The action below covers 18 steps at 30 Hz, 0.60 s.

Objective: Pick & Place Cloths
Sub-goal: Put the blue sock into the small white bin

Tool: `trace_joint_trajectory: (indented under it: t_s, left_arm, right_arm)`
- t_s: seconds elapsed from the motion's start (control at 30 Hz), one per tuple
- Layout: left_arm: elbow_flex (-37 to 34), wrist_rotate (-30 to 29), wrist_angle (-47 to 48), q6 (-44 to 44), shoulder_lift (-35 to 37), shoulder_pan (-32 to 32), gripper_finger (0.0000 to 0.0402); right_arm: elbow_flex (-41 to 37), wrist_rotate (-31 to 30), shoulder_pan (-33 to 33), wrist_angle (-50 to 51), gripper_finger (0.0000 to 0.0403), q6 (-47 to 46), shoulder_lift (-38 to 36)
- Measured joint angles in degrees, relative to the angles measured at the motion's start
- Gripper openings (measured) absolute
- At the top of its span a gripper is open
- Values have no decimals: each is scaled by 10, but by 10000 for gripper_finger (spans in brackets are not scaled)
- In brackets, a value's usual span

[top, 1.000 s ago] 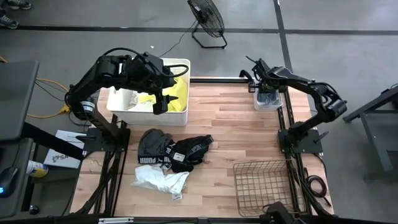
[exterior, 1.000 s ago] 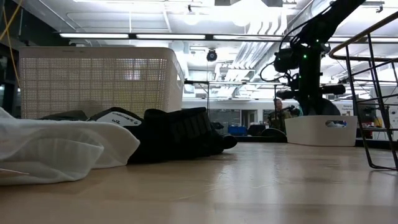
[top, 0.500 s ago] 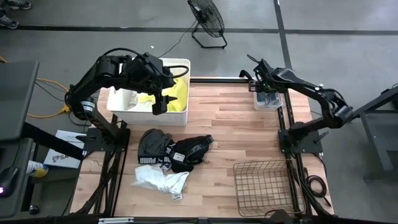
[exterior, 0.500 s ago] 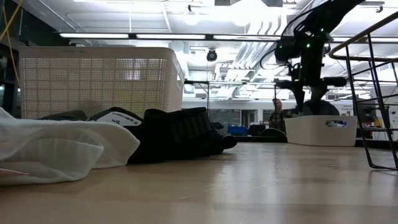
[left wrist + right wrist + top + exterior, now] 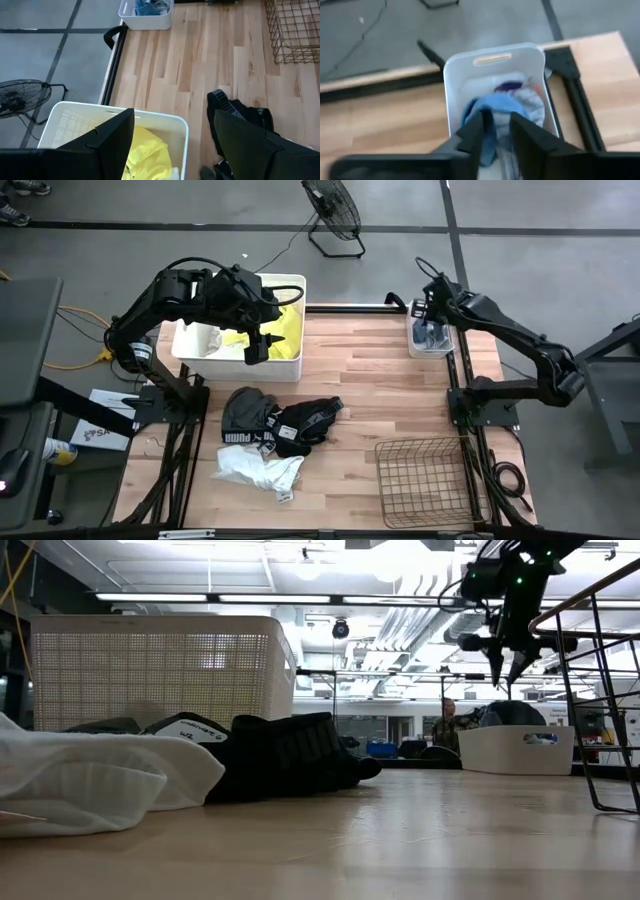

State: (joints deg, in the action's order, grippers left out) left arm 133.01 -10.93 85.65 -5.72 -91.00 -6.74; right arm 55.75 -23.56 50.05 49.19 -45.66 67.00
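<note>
Grey workshop floor surrounds my wooden desk (image 5: 380, 395), with a floor fan (image 5: 332, 210) standing beyond its far edge. My right arm reaches across the far right corner, elbow out past the desk's side, and its claw (image 5: 503, 673) points down at a slant above the small white tub (image 5: 431, 340), clear of it; from the low view the two fingers taper to separate tips with a narrow gap, and nothing sits between them. Through the right wrist camera I see grey-blue socks (image 5: 492, 112) bundled in that tub. My left arm is folded high over the large white basket (image 5: 290, 365) at the far left, its claw (image 5: 258, 345) hanging over the basket's near edge with fingers spread wide and empty. A neon yellow cloth (image 5: 145, 155) lies inside the basket. On the desk's left half, black cloths with white print (image 5: 280, 423) lie heaped together, and a big white cloth (image 5: 255, 470) lies touching them on the near side. A brown wire basket (image 5: 425, 480) sits at the near right corner, well apart from the heap.
</note>
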Motion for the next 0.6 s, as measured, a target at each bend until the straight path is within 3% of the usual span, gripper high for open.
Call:
trace_joint_trajectory:
  t_s: [0.13, 0.37, 0.6]
  left_arm:
    - [0, 0, 0, 0, 0, 0, 271]
    - [0, 0, 0, 0, 0, 0, 271]
    - [0, 0, 0, 0, 0, 0, 271]
  right_arm:
    - [0, -42, -15, -2, 13, -9, 0]
    - [0, -98, -25, 4, 3, -62, 40]
    - [0, -88, -25, -3, 2, -100, 111]
